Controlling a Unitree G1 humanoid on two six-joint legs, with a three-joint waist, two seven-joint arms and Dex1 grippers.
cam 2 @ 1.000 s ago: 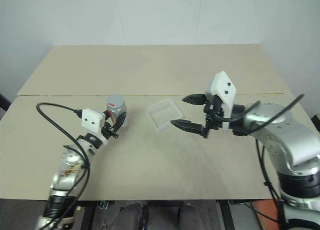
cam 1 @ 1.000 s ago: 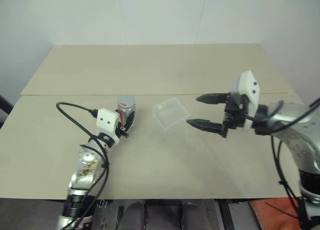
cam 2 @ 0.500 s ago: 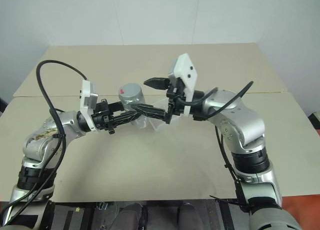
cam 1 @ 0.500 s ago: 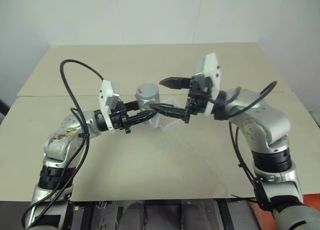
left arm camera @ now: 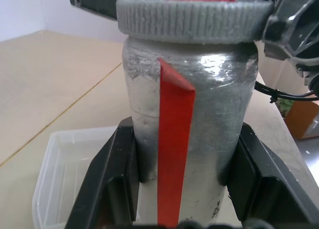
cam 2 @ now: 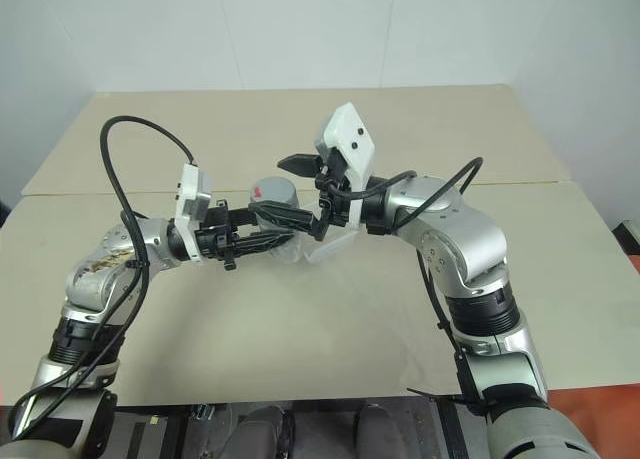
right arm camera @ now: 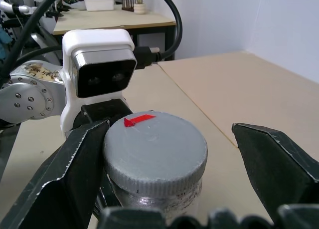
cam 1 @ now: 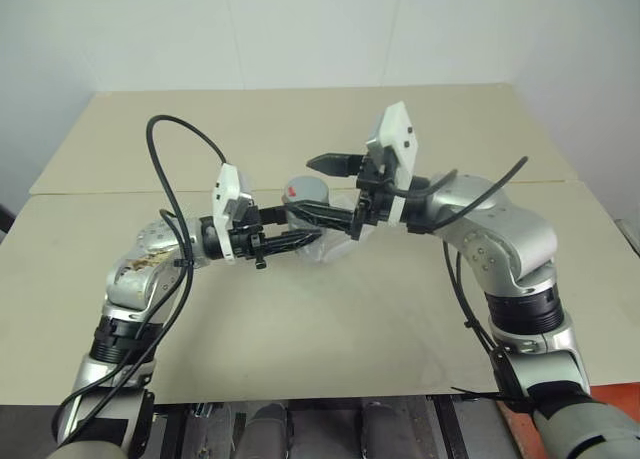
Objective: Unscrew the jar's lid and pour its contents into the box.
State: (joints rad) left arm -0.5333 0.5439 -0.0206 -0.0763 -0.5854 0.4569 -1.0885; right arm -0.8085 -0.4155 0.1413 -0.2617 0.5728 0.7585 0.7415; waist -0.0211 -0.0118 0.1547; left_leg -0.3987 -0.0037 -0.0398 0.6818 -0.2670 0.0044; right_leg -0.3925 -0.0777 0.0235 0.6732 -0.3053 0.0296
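1. Sitting upright in mid-air above the table (cam 1: 330, 309), the jar (left arm camera: 184, 134), with its red label stripe facing the left wrist camera and its lid (right arm camera: 154, 144) screwed on, red mark at about 11 o'clock on the cap in the right wrist view.
2. Lying on the table just behind and below the jar, at about 4 o'clock from it in the left eye view, the clear box (left arm camera: 75, 164); no contents visible through the clear wall.
3. Clamped narrow on the jar's lower body, one finger on each side: the left gripper (cam 1: 290, 234), reaching level toward 3 o'clock.
4. Standing wide on either side of the lid, pads apart from its rim: the right gripper (cam 1: 330, 194), reaching level toward 9 o'clock, holding nothing.
5. To do the step well, judged from this:
   - centre the lid between the right fingers before closing, since one finger looks nearer the rim than the other;
   - close on the ribbed edge only, not on the jar's shoulder;
   - keep the left grip firm and low so the body does not spin with the cap;
   - twist about the jar's own axis and keep it upright.
6. Meeting over the middle of the table, both forearms, elbows bowed outward toward 8 and 4 o'clock.
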